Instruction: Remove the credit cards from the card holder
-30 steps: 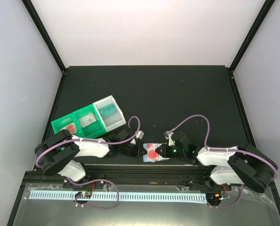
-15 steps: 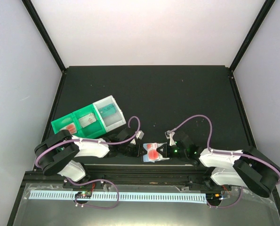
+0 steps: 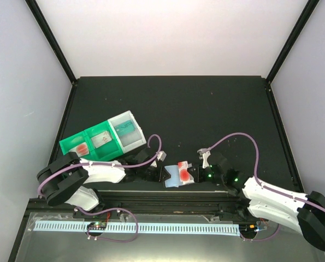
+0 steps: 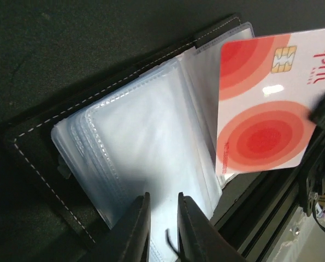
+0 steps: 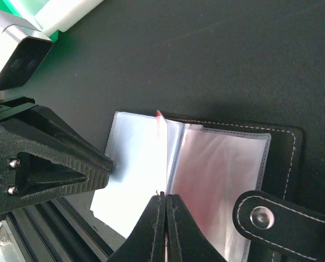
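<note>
The card (image 4: 263,103) is pinched by the right gripper (image 5: 165,204); the holder (image 4: 146,158) is clamped by the left gripper (image 4: 163,218). A green tray (image 3: 91,142) and white bin (image 3: 125,131) lie beyond.

I saw the card holder (image 4: 146,142) had glossy clear plastic sleeves inside stitched matt black leather; the credit card (image 4: 263,103) looked smooth, shiny plastic; the table (image 3: 206,109) matt black.

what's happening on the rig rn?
Both arms are working on the open card holder at the near table edge. The left gripper pins its clear sleeves, jaws nearly shut. The right gripper is shut on a white card with red circles, which stands mostly out of the sleeves. Other cards already lie in the green tray.
</note>
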`<state>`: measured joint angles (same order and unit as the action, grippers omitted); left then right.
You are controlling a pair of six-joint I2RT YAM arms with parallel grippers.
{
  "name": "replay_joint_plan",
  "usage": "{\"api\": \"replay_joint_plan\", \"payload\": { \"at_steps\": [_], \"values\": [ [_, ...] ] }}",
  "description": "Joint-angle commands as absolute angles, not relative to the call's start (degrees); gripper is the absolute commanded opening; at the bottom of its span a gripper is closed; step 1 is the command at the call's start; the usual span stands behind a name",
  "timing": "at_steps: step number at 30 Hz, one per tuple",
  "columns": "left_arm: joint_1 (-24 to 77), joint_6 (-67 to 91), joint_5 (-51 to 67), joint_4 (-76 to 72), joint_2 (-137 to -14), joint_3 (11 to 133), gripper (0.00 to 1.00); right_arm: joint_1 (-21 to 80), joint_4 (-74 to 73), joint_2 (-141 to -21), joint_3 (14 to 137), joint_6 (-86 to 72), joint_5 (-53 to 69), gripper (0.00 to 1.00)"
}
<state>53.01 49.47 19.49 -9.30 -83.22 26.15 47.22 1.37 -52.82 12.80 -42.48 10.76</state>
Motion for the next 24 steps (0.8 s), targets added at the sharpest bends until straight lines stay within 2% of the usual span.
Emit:
{"api": "replay_joint_plan", "payload": {
  "at_steps": [1,6,13,18,24],
  "values": [
    [53.34,47.90,17.01,-4.29,-80.73,28.43,0.20,47.37,-5.42,-49.12,15.64,-35.87,9.16,0.01],
    [53.27,45.37,15.96,0.46,-75.92,30.22,0.42,47.36,-10.50,-46.11,18.07,-29.14,12.36,0.01],
    [53.18,38.18,15.52,6.72,-63.32,31.41,0.60,47.37,-13.61,-42.89,21.04,-25.56,21.46,0.01],
    [52.96,34.30,18.84,11.42,-57.01,32.70,0.64,47.37,-12.19,-43.32,21.80,-24.50,31.04,0.01],
    [53.00,31.37,24.52,14.45,-52.15,33.30,0.62,47.33,-6.57,-45.05,20.57,-24.86,41.56,0.01]
  ]
}}
